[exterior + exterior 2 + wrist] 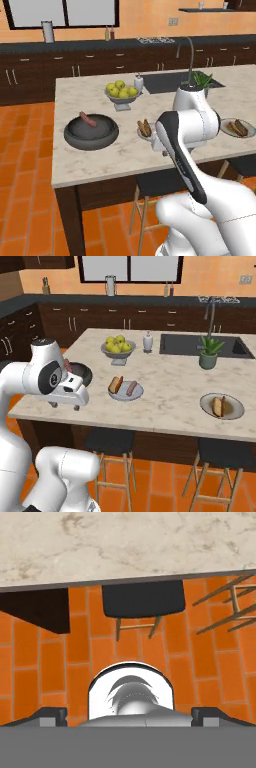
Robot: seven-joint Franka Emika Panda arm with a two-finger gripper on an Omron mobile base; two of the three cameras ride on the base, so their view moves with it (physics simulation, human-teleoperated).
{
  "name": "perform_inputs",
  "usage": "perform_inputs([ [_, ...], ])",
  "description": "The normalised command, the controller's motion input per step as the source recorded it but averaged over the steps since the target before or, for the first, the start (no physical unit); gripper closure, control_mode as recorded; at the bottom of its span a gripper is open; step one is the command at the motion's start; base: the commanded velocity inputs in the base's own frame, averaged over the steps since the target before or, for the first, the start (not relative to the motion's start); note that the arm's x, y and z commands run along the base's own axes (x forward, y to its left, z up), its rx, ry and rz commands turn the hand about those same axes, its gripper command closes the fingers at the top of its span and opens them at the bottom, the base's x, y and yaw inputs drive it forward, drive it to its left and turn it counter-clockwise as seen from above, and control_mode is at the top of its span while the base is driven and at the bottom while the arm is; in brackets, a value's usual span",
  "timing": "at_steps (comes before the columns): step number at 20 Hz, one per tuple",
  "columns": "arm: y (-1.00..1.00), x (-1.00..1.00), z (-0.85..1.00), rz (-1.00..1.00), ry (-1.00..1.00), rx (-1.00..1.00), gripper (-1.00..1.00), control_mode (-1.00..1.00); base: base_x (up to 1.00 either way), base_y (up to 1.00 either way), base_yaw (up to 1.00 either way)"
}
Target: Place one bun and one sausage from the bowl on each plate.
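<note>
The bowl [91, 131] sits at the left centre of the left base view, on the marble counter [100, 157], with one sausage [88, 119] lying against its far inner wall; in the right base view the bowl [80, 374] shows only partly, behind the arm at the left. Just right of centre in the right base view the nearer plate [125, 391] carries a bun [116, 384] on its left and a sausage [131, 388] on its right, lying side by side. At the right of that view the second plate [222, 406] holds another bun [217, 405]. Behind the nearer plate stands a pale pedestal bowl of apples [118, 346], with a small white bottle [147, 341] to its right, then the sink [202, 346] and a potted plant [209, 352]. In the hand view the gripper [130, 716] points down past the counter edge at a black stool [143, 599] on the orange tile floor [50, 667]; its fingers [50, 716] are spread wide at the bottom corners, holding nothing
</note>
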Motion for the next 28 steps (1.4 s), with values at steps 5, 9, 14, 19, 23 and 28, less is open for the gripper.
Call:
perform_inputs([
  [5,0.0,0.0,0.0,0.0,0.0,0.0,-1.0,1.0,0.58,0.69,0.01],
  [9,0.0,0.0,0.0,0.0,0.0,0.0,-1.0,1.0,0.33,0.43,0.01],
  [14,0.0,0.0,0.0,0.0,0.0,0.0,-1.0,1.0,0.4,0.2,0.08],
  [19,0.0,0.0,0.0,0.0,0.0,0.0,-1.0,1.0,0.47,0.05,0.07],
  [23,0.09,0.33,0.0,0.0,0.0,0.0,-1.0,-1.0,0.13,0.0,0.03],
  [28,0.12,1.0,-0.09,0.02,-0.03,0.01,-1.0,-1.0,0.0,0.0,0.0],
])
